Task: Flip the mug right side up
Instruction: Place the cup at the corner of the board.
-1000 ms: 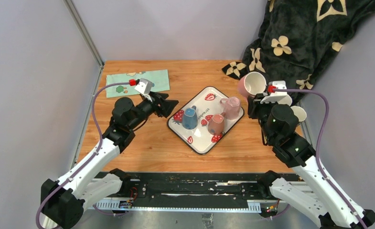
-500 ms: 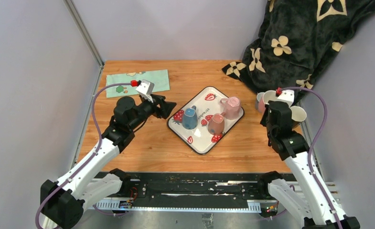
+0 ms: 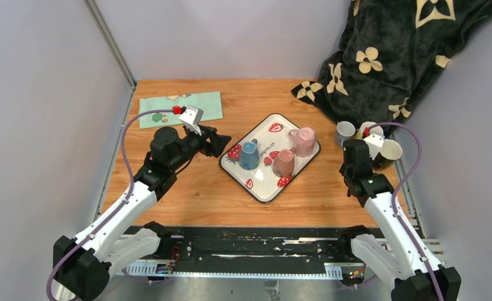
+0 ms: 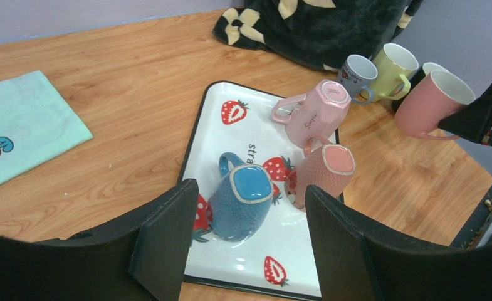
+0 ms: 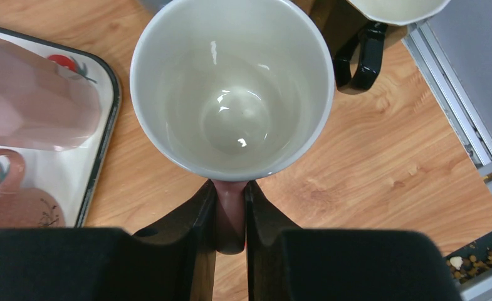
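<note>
At the right edge of the table in the top view, the right gripper (image 5: pixel 230 199) is clamped shut on the handle of the pink mug (image 5: pixel 234 94), one finger on either side of it. The mug's mouth faces up and its white interior is fully exposed in the right wrist view. In the left wrist view the same mug appears at the far right of the frame, mouth up and leaning slightly; whether its base touches the wood cannot be told. It sits just right of the strawberry tray (image 3: pixel 266 188), near a small grey mug (image 3: pixel 345 132) and a yellow mug (image 3: pixel 390 150) in front of the dark flowered blanket (image 3: pixel 393 56). A dark mug (image 5: pixel 356 50) with a black handle stands just beside it at the upper right of the right wrist view. On the tray, centre of the top view, three mugs rest base up: a blue mug (image 3: pixel 249 155), a salmon mug (image 3: pixel 284 163) and a pale pink mug (image 3: pixel 303 141). The left gripper (image 3: pixel 221 140) hangs just left of the tray with its jaws wide apart, holding nothing. A teal cloth (image 3: pixel 180 108) lies at the upper left of the table.
</note>
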